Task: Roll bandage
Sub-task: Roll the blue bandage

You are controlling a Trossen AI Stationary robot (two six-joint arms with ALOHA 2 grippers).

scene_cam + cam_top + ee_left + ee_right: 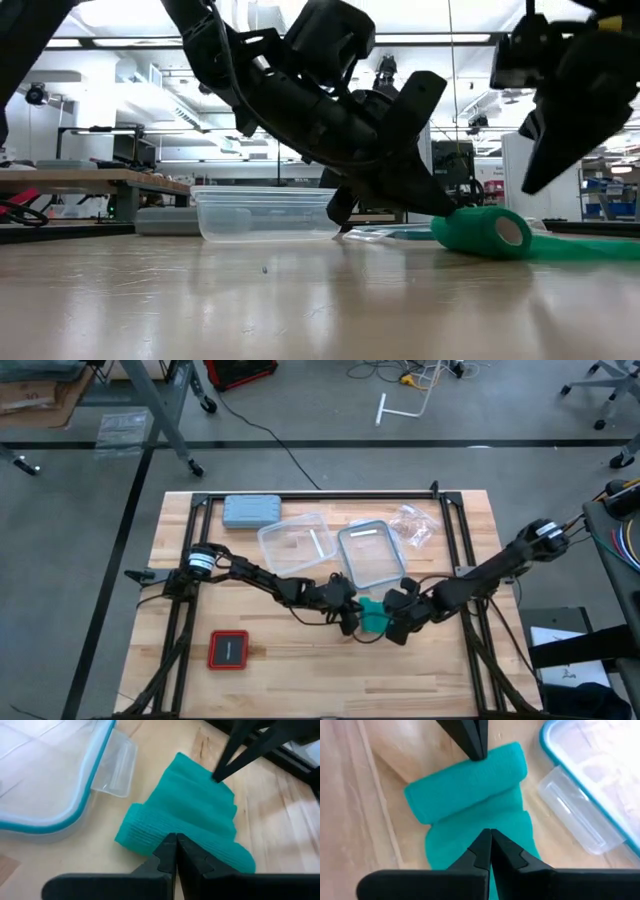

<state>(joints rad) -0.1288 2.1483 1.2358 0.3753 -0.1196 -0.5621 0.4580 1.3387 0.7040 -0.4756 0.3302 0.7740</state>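
On the wooden table (300, 660) we see a grey-blue case (251, 510) at eleven o'clock, a clear plastic container (296, 544) just below it toward centre, and its blue-rimmed lid (371, 553) beside it. A crumpled clear wrapper (413, 525) lies at one o'clock. A red-framed black square pad (228, 650) sits at seven o'clock.

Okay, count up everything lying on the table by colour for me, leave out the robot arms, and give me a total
Teal: 1, the bandage
Grey-blue: 1, the hard case
Red: 1, the square pad with a dark middle
Clear: 3, the open container, its blue-rimmed lid, and the crumpled wrapper
Total: 6
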